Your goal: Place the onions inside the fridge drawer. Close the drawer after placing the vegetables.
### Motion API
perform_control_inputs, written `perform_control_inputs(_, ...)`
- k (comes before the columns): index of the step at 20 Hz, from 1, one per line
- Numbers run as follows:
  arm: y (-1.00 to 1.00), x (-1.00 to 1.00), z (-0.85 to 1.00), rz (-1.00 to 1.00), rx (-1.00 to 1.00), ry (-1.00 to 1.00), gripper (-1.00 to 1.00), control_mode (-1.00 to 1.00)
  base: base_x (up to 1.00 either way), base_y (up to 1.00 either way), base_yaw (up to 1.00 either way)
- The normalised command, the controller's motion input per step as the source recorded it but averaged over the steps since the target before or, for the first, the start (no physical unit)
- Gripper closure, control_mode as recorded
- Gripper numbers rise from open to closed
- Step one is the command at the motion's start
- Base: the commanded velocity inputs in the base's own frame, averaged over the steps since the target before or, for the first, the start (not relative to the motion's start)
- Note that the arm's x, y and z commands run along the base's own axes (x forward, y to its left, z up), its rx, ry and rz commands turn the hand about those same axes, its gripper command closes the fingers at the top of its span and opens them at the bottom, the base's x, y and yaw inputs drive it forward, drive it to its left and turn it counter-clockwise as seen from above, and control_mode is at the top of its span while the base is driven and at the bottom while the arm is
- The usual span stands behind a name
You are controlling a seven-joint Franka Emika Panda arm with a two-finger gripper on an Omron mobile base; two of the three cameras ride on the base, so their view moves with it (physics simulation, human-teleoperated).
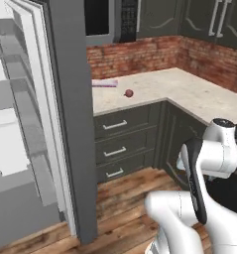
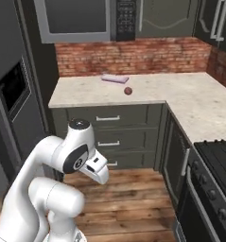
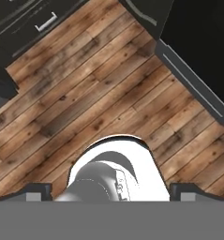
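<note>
Standing open at far left, the fridge (image 1: pixel 21 129) with white shelves and door racks, speckled corner counter (image 1: pixel 189 92) carrying a purple flat item (image 1: pixel 105 83) and small red onion (image 1: pixel 129 93), brick backsplash (image 2: pixel 133 56), plank floor (image 3: pixel 85 93), stove (image 2: pixel 218 160) rightmost, gripper (image 3: pixel 108 191) fingertips set wide, gripping nothing.

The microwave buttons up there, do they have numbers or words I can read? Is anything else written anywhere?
Microwave keypad: rows of tiny marks, too blurred to read.
Fridge, counter, cabinet drawers: nothing written on them.
So no text can be read.
</note>
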Motion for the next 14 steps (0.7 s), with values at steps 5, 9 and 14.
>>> perform_control_inputs(5,0.0,0.0,0.0,0.0,0.0,0.0,-1.0,1.0,1.0,-0.25,0.09)
perform_control_inputs(9,0.0,0.0,0.0,0.0,0.0,0.0,-1.0,1.0,1.0,-0.1,0.16)
perform_control_inputs(14,0.0,0.0,0.0,0.0,0.0,0.0,-1.0,1.0,1.0,-0.08,0.18)
